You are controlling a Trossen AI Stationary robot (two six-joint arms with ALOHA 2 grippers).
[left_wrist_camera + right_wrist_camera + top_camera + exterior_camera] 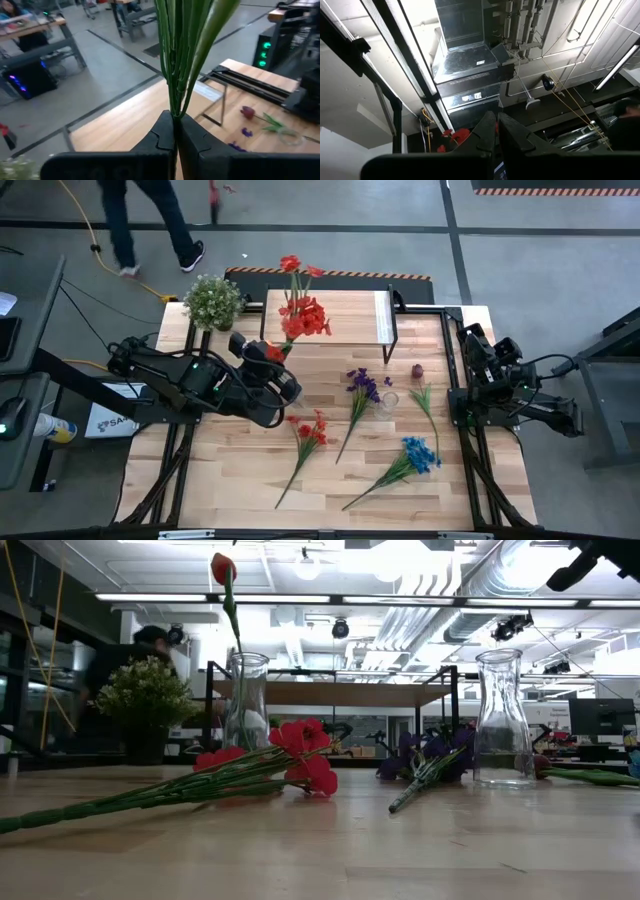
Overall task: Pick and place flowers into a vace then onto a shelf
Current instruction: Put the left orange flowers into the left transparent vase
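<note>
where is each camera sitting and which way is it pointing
High view: overhead, looking straight down on the table and both arms.
Low view: at tabletop height, looking level across flowers and vases into the room; no gripper shows.
Left wrist view: on the left arm, left gripper shut on green stems.
Right wrist view: on the parked right arm, facing the ceiling, right gripper shut.
Shared: high and low views both show the red flowers.

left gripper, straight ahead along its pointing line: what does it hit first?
Likely the shelf. The left gripper, jaws shut on green flower stems, points across bare table toward the shelf's plank end and black leg; the rosebud lies off to one side. Depth is unclear from the left wrist view.
</note>
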